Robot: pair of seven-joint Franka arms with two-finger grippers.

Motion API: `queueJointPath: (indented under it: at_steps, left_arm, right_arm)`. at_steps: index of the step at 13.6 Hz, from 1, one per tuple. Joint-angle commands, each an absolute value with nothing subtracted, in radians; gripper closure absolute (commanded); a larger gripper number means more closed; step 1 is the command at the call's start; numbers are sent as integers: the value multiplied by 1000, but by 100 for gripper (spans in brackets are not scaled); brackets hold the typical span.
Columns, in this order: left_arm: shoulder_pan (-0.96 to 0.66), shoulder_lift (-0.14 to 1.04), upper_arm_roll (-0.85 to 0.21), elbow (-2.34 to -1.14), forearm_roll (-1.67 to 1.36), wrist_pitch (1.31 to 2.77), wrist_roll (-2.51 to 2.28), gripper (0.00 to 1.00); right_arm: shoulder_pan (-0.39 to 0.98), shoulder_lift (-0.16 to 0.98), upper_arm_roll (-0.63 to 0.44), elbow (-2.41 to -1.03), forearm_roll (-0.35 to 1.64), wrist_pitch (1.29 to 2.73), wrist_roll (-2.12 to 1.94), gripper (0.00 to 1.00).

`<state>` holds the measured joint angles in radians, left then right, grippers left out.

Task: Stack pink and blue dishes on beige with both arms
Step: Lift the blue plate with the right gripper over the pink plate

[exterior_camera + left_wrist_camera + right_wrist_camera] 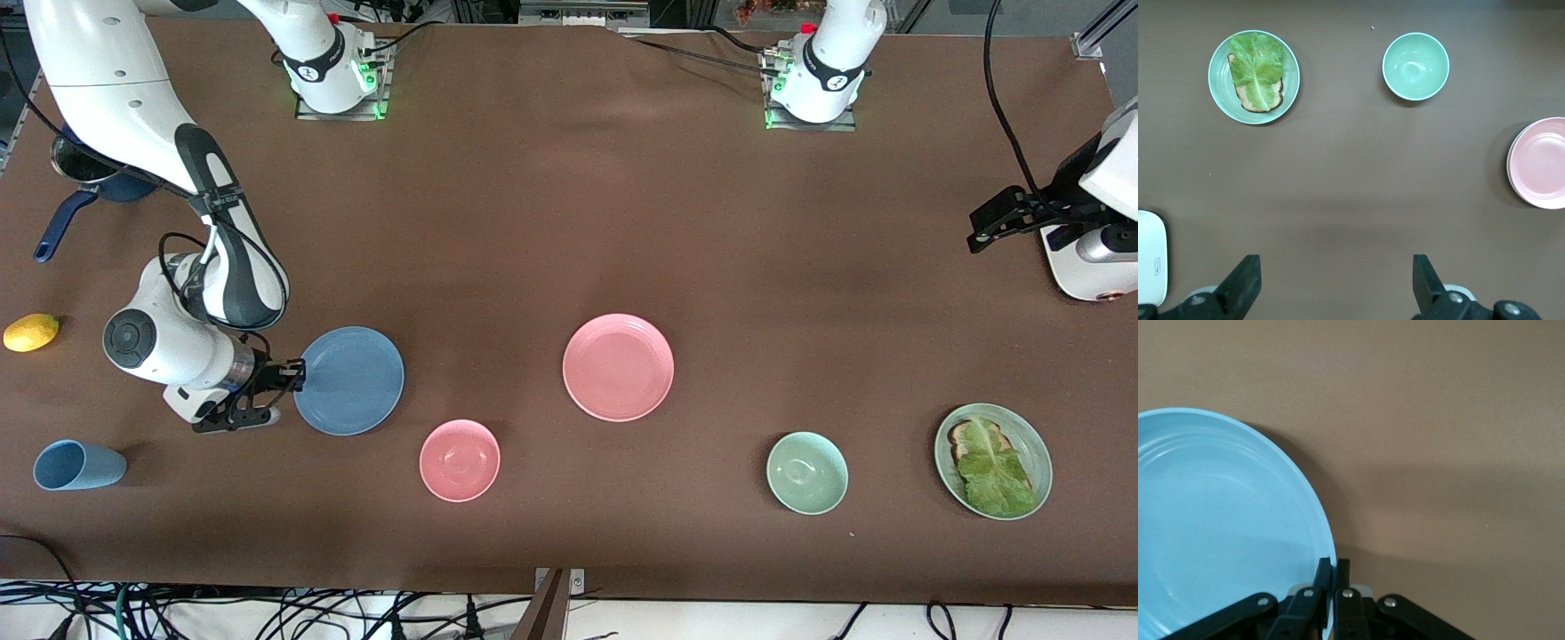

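The right arm (pixel 133 116) reached low toward its own end of the table, and the right gripper (pixel 298 377) was clamped on the rim of the blue plate (pixel 351 380). The pink plate (pixel 618 366) lay well apart from that gripper, toward the left arm's end. The left gripper (pixel 1335 283) waited with fingers spread wide over bare table near the lettuce plate (pixel 1036 440).
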<state>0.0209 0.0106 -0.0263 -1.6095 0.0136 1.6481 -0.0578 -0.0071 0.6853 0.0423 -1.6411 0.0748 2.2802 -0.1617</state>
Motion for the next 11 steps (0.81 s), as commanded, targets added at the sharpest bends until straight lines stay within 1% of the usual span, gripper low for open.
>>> queueJointPath:
  at_steps: [1,4,7,10,11]
  left_arm:
    - [21,-20,-17,-1637,2,1641,-32,0]
    - [21,-20,-17,-1638,2,1640,-31,0]
    - [23,-21,-15,-1637,2,1638,-31,0]
    - [25,-20,-15,-1635,0,1641,-31,0]
    - [26,-20,-15,-1635,-6,1644,-31,0]
  right_arm:
    - [-15,652,54,-1582,95,2147,-183,100]
    - [-14,594,57,-1548,101,2031,-180,100]
    - [-9,557,86,-1536,149,2007,-172,100]
    - [-2,554,159,-1491,140,1997,-69,100]
    - [21,554,167,-1490,130,1990,-37,100]
